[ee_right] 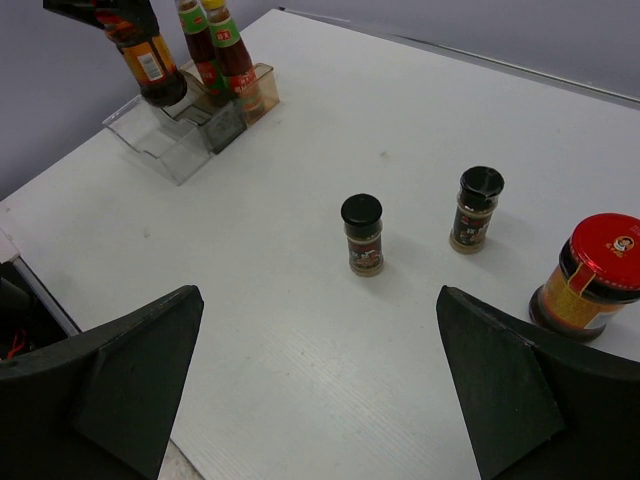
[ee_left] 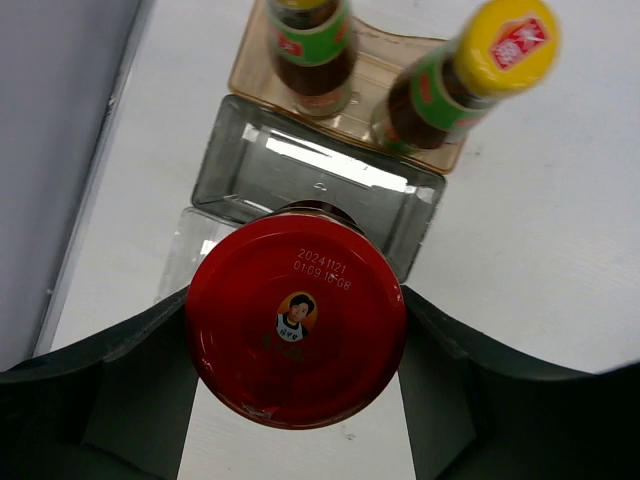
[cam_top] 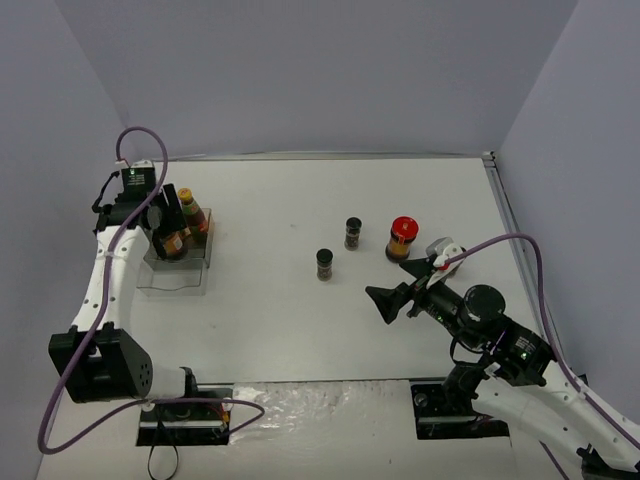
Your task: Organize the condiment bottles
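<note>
My left gripper (cam_top: 163, 222) is shut on a squat red-lidded jar (ee_left: 295, 320) and holds it over the clear front tiers of the rack (ee_left: 310, 180). Two slim dark-red sauce bottles with yellow caps (ee_left: 470, 80) (ee_left: 310, 50) stand on the rack's brownish back tier. A second red-lidded jar (cam_top: 402, 238) and two black-capped spice jars (cam_top: 325, 264) (cam_top: 353, 233) stand mid-table. A third spice jar is out of view. My right gripper (cam_top: 395, 297) is open and empty, near the spice jars (ee_right: 362, 235) (ee_right: 477, 208).
The rack (cam_top: 175, 272) sits at the table's left side, close to the left wall. The right wrist view shows the rack (ee_right: 170, 140), the held jar (ee_right: 150, 60) and the second red-lidded jar (ee_right: 592, 275). Grey walls enclose the white table (cam_top: 280, 320).
</note>
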